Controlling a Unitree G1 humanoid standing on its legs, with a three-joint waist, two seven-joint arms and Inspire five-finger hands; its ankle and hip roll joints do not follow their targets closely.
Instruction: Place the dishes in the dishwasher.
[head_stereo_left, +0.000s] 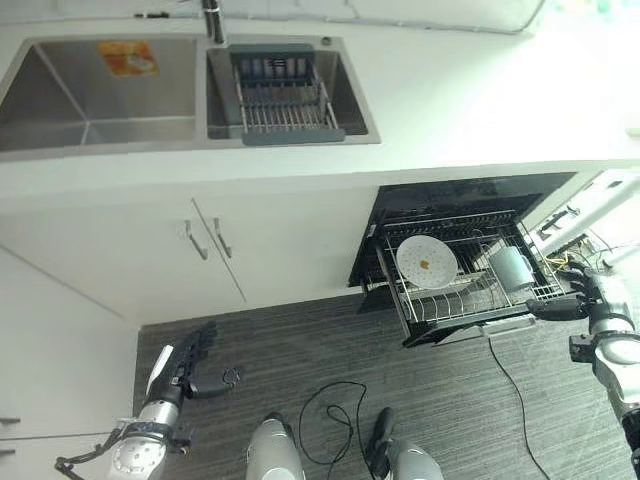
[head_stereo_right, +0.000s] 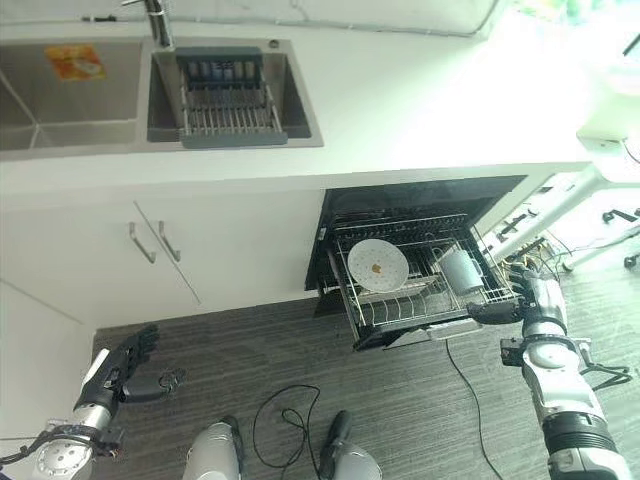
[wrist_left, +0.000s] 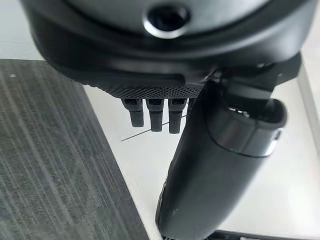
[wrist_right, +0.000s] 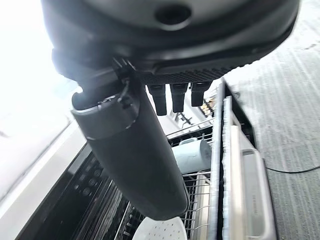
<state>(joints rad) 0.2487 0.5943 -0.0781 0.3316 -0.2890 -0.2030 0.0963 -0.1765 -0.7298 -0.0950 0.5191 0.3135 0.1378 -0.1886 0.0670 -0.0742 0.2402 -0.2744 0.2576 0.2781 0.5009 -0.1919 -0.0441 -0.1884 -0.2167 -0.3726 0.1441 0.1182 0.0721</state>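
Observation:
The dishwasher (head_stereo_left: 455, 197) under the counter stands open, with its wire rack (head_stereo_left: 470, 320) pulled out over the floor. A white plate (head_stereo_left: 427, 260) stands on edge in the rack's left half. A grey cup (head_stereo_left: 511, 268) lies tilted in its right half and also appears in the right wrist view (wrist_right: 196, 155). My right hand (head_stereo_left: 590, 297) is at the rack's front right corner, fingers relaxed and thumb (wrist_right: 132, 160) reaching toward the rack's front rail (wrist_right: 250, 195); it holds nothing. My left hand (head_stereo_left: 185, 362) hangs open low on the left, above the floor.
A double sink (head_stereo_left: 100, 95) is set in the white counter (head_stereo_left: 470, 90), with a grey dish drainer (head_stereo_left: 280, 95) in its right basin. White cabinet doors with bar handles (head_stereo_left: 205, 238) lie left of the dishwasher. Dark striped floor (head_stereo_left: 300, 350) spreads in front.

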